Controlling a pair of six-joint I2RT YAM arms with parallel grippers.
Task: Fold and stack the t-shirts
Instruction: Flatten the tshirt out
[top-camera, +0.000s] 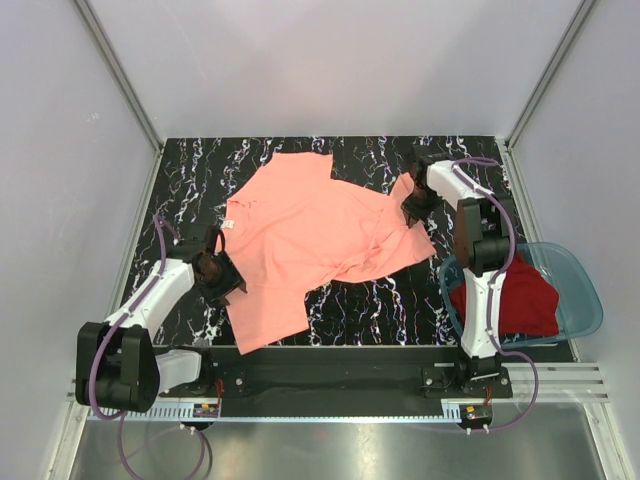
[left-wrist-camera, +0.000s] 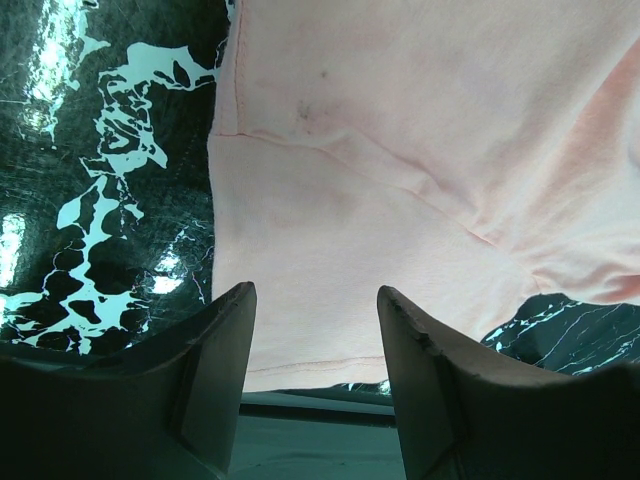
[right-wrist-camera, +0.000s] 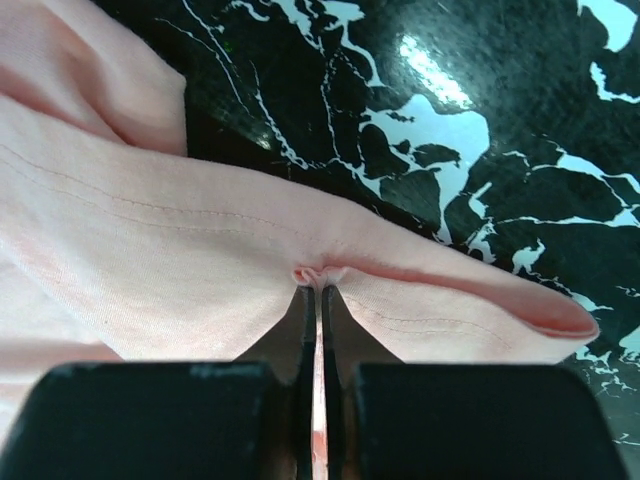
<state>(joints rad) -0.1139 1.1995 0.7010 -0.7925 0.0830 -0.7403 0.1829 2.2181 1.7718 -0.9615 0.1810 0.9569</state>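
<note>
The salmon-pink t-shirt lies crumpled and partly spread on the black marbled table. My right gripper is at its right edge. In the right wrist view the gripper is shut on a pinched fold of the shirt's stitched hem. My left gripper is at the shirt's left side, low over the cloth. In the left wrist view it stands open, with pink cloth under and beyond the fingers and nothing gripped. The dark red t-shirt lies bunched in the basin.
A translucent blue plastic basin sits on the table's front right corner, beside the right arm's base. White walls close in the table at the back and on both sides. A metal rail runs along the near edge.
</note>
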